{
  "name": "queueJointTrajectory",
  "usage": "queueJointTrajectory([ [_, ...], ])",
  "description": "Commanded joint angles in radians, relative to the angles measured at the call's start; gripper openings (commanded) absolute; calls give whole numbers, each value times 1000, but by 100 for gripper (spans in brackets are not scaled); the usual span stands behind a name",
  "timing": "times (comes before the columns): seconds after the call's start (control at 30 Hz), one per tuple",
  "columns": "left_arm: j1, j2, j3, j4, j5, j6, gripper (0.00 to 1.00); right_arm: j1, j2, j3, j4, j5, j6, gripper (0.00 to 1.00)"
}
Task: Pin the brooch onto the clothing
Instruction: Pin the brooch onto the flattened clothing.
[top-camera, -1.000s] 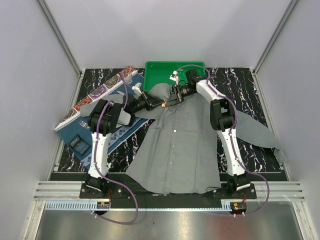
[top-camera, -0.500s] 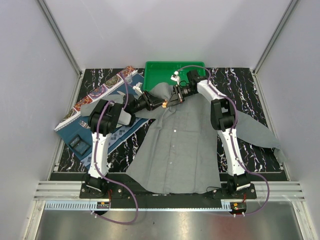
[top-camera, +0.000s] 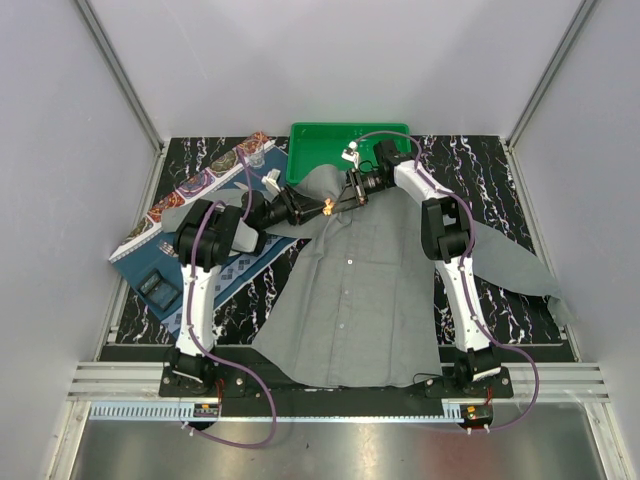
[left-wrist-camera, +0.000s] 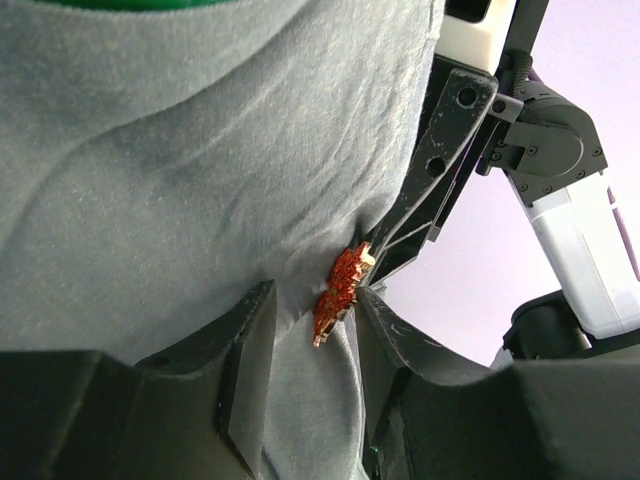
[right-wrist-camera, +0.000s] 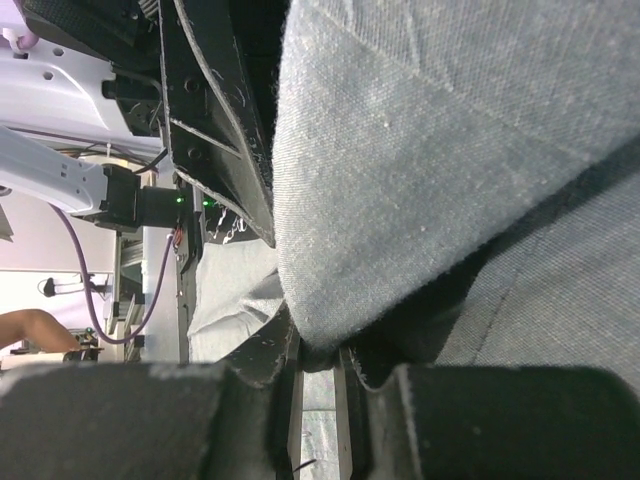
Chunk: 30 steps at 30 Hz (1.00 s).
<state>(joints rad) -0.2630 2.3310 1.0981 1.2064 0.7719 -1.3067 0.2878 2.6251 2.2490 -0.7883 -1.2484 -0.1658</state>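
On the dark marbled table, at the far edge, a green tray; to the left, a blue patterned placemat, partly behind the left arm. Spread across the middle, buttons up, the clothing, its upper end reaching the tray's near rim. Over that end, both grippers tip to tip, crowding the spot and leaving only an orange speck to see from above.

Closed narrow on a raised fold of the grey cloth: the right gripper. In its own view, cloth across most of the frame and no sight of the ornament.

Standing apart, around but not clamped: the left gripper, with the brooch in the gap, closer to the finger on the right of that view and clear of the other. Sits against the fold, just at the right gripper's tips.

Long axis steep in the left wrist view, from lower left to upper right, roughly along the line of the fingers. Upper end at the right gripper's tips, lower end free.
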Motion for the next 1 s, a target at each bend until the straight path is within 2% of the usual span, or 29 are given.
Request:
queueJointTrajectory([
  [0.0, 4, -55, -24, 343, 47, 20, 40, -4, -59, 1, 31, -74, 34, 0],
  [0.13, 1, -44, -12, 358, 40, 15, 35, -4, -60, -6, 31, -89, 34, 0],
  [0.33, -16, -32, 22, 377, 47, 6, 34, -4, -59, -6, 38, -100, 55, 0],
  [0.47, -18, -36, 10, 377, 38, 11, 11, -7, -63, -19, 60, -103, 75, 0],
  [0.6, -18, -47, -17, 371, 20, 9, 3, -15, -76, -35, 113, -97, 136, 0],
  [0.7, -19, -55, -32, 366, 12, 14, 2, -22, -103, -89, 220, -80, 216, 0],
  [0.73, -21, -56, -37, 366, 7, 14, 2, -25, -115, -115, 330, -80, 298, 0],
  [0.83, -21, -61, -35, 367, 4, 17, 1, -25, -154, -213, 484, -42, 415, 0],
  [0.97, -22, -78, -41, 366, -2, 40, 1, -24, -166, -227, 482, 0, 425, 0],
])
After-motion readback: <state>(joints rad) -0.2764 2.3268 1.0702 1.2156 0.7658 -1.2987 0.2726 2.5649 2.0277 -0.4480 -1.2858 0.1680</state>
